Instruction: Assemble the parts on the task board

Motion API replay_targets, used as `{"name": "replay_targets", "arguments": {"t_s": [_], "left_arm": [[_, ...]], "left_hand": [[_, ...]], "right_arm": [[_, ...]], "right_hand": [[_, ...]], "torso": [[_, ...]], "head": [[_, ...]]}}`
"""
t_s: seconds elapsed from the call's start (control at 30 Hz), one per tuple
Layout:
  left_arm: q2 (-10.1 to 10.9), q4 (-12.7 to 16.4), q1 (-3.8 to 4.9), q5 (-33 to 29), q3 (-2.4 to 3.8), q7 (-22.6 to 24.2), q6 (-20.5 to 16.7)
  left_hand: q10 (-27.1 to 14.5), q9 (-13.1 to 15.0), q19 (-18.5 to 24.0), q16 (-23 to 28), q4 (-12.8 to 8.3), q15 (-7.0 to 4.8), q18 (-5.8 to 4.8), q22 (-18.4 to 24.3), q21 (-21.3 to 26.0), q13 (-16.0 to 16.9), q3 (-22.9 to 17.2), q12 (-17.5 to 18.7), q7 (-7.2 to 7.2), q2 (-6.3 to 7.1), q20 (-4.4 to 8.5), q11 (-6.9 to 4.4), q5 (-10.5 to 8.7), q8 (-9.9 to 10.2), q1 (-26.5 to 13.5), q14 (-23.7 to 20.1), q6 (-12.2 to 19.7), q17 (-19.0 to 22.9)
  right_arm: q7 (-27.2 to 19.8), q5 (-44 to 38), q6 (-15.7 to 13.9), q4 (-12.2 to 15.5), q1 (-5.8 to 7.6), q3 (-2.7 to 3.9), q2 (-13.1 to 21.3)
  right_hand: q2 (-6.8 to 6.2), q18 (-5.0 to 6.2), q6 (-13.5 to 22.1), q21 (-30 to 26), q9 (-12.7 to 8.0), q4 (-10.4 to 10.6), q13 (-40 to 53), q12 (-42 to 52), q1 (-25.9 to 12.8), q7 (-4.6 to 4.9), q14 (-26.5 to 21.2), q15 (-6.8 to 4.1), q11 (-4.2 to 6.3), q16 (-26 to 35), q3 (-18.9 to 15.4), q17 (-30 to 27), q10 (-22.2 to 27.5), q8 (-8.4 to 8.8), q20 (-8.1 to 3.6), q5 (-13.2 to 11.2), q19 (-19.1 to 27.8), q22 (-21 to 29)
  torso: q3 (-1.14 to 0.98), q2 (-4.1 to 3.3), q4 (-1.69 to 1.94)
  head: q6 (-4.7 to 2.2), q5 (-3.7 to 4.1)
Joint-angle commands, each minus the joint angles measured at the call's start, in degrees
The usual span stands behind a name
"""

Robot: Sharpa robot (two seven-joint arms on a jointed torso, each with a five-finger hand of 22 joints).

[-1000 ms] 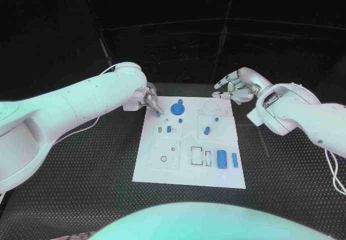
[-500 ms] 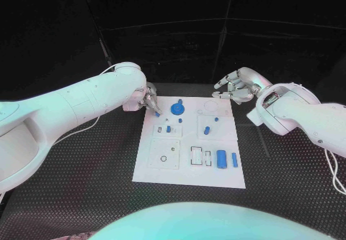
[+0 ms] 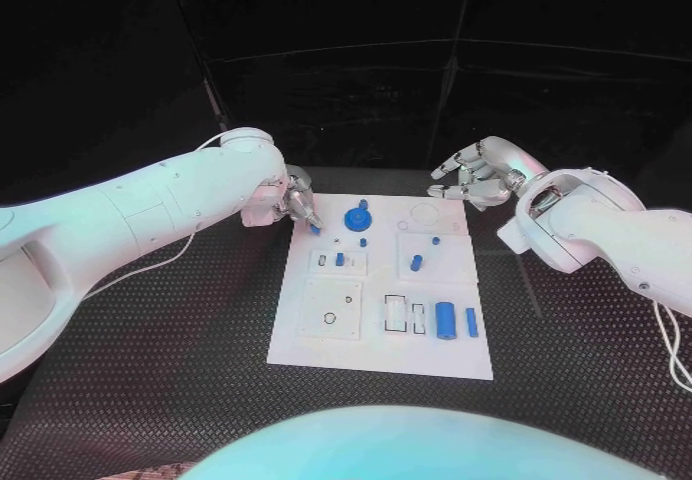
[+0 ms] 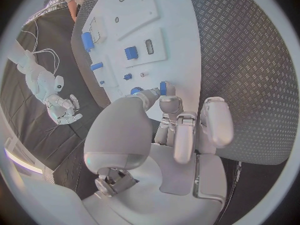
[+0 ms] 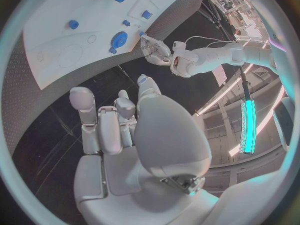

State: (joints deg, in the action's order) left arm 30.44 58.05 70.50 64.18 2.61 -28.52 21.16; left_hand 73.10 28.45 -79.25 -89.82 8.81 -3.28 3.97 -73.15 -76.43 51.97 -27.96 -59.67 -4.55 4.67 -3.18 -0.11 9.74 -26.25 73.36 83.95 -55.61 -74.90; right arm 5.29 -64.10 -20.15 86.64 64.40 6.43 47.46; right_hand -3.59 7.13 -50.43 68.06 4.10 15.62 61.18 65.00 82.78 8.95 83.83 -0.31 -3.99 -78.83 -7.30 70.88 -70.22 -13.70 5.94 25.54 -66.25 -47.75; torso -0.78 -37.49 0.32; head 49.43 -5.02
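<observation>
Black table (image 3: 173, 330) carrying white board (image 3: 353, 345). Left hand (image 3: 293, 200) at board's far-left corner, pinching a small blue part (image 4: 163, 88). Right hand (image 3: 473, 176) beyond far-right corner, fingers spread, empty.

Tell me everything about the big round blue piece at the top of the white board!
The big round blue piece is a flat disc, like smooth plastic, with a small knob sticking out at its far edge. It lies flat on the task board, near the far edge. Nothing touches it. The left hand pinches a small blue part just to the left of it, and the right hand hovers off to the right.
</observation>
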Motion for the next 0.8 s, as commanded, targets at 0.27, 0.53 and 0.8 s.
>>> {"name": "replay_targets", "arguments": {"t_s": [0.27,0.53,0.8], "left_arm": [[4.69,7.58,-0.35,-2.89,0.01,1.27,-7.09],[8.28,13.79,-1.56,-3.02,-0.05,0.35,-10.3],[10.62,18.02,-3.35,-1.57,-0.14,0.11,-12.95]], "left_hand": [[1.09,0.67,-0.62,-0.18,-8.75,-0.13,0.27,-0.48,-0.06,0.19,-10.25,-0.15,0.46,0.89,0.14,-0.19,0.04,-1.15,-1.97,6.05,-0.12,-15.1],[1.33,0.84,-0.78,-0.18,-9.02,-0.2,0.22,-0.72,-0.23,0.25,-10.85,-0.24,0.55,1.21,0.2,-0.28,0.09,-1.44,-2.35,6.05,-0.2,-15.1],[1.57,1.03,-0.91,-0.18,-9.33,-0.28,0.18,-0.9,-0.34,0.3,-11.52,-0.3,0.64,1.54,0.27,-0.37,0.26,-1.76,-2.72,6.05,-0.26,-15.1]], "right_arm": [[-0.55,-0.12,0.26,-0.18,0.1,0.05,0.17],[-0.55,0.03,0.3,-0.38,0.1,0.05,0.14],[-0.56,0.07,0.37,-0.58,0.1,0.05,0.03]], "right_hand": [[0.36,0.88,-0.17,-0.19,-0.08,0.29,0.09,0.03,-0.27,-0.35,2.21,-0.39,0.37,0.25,0.06,0.04,-0.2,-0.37,-0.32,0.2,-0.05,-0.01],[0.37,0.87,-0.2,-0.17,-0.07,0.31,0.12,0.07,-0.25,-0.35,2.21,-0.4,0.38,0.29,0.05,0.0,-0.23,-0.41,-0.32,0.36,-0.09,-0.05],[0.37,0.87,-0.2,-0.17,-0.07,0.31,0.12,0.07,-0.25,-0.35,2.21,-0.4,0.38,0.29,0.05,0.0,-0.23,-0.41,-0.32,0.36,-0.09,-0.05]], "torso": [[0.01,-0.04,-0.01],[-0.01,-0.06,-0.08],[0.03,-0.06,-0.07]], "head": [[-0.19,-0.36],[-0.2,-0.65],[-0.12,-0.91]]}}
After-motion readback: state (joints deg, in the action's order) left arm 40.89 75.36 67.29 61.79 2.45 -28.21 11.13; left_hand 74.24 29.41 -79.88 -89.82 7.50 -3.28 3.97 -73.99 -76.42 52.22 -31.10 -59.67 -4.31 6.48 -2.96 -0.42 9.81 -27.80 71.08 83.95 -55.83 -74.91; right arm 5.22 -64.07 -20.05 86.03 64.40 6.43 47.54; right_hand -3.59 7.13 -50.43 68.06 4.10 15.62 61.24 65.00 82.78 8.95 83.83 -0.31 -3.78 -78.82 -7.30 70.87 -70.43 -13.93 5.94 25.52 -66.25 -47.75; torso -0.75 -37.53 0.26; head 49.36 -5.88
